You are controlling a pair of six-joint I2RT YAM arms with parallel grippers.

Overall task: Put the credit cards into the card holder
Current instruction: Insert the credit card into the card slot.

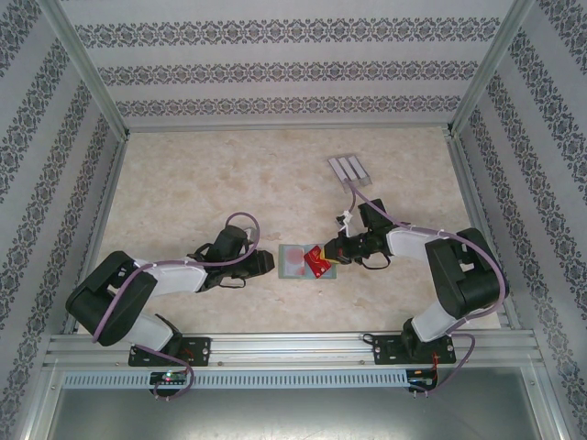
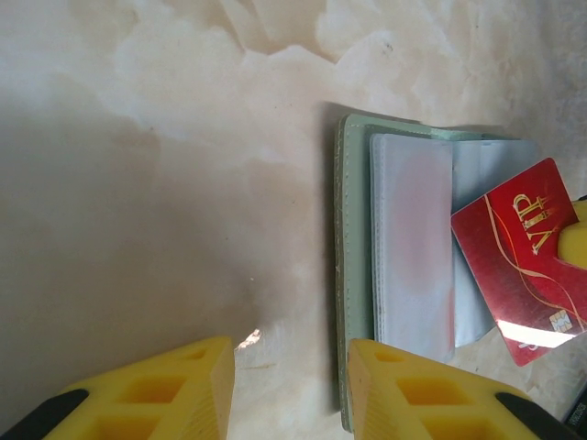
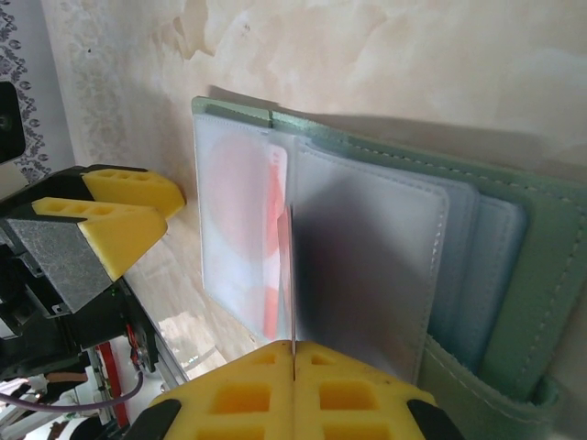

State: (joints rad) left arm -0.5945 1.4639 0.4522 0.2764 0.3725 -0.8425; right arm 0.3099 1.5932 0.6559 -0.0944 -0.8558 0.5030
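Observation:
The grey-green card holder (image 1: 295, 262) lies open on the table between the two arms, its translucent pockets (image 2: 413, 238) facing up. A red card marked VIP (image 2: 523, 261) is held over the pockets, and my right gripper (image 3: 293, 353) is shut on it. In the right wrist view the card (image 3: 291, 275) shows edge-on, its far end at the pocket leaves of the holder (image 3: 523, 302). A pinkish shape shows through the leftmost pocket (image 3: 234, 197). My left gripper (image 2: 289, 367) is open, with one finger (image 2: 413, 385) at the holder's left edge and nothing between the fingers.
A pale grey ribbed stand (image 1: 347, 169) sits on the table behind the right arm. Patterned walls close in the table on three sides. The left gripper (image 3: 110, 215) stands just beyond the holder's far edge in the right wrist view.

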